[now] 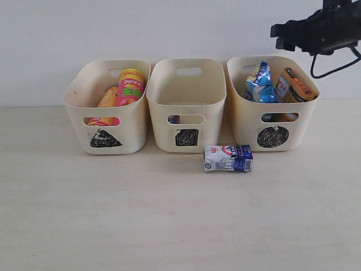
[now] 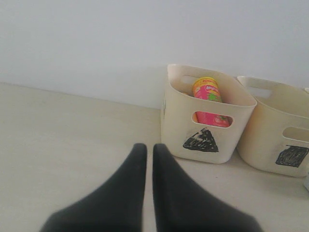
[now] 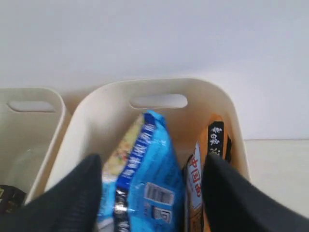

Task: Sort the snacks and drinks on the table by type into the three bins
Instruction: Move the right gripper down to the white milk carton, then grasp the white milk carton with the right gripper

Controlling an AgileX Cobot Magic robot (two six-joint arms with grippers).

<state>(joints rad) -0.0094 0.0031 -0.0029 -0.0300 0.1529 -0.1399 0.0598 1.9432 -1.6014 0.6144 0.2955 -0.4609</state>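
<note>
I am reading this as nearly finished. The triangle bin (image 1: 132, 138) on the left is holding both chip cylinders, the yellow cylinder (image 1: 108, 97) leaning beside the pink cylinder (image 1: 131, 84). The circle bin (image 1: 248, 127) on the right is holding both bags, the blue bag (image 1: 259, 83) standing next to the orange bag (image 1: 293, 86). Through the handle slot of the square bin (image 1: 211, 130) in the middle I am seeing a small dark shape (image 1: 174, 119). I am taking it for the dark carton, though too little of it is showing to be sure.

My right claw (image 3: 152, 169) is hanging over the circle bin with its fingers spread wide, one on each side of the bags. It is pinching nothing, and the blue bag is resting in the bin on its own. My left claw (image 2: 146, 154) is sitting high over the counter (image 1: 169, 226) with its fingers pressed together and empty, facing the triangle bin from well off.

One piece is left, as I am judging it: the white and blue carton (image 1: 228, 158) is lying on its side on the counter, just in front of the gap between the square bin and the circle bin. It is belonging with the drinks, so I am planning it for the square bin.
</note>
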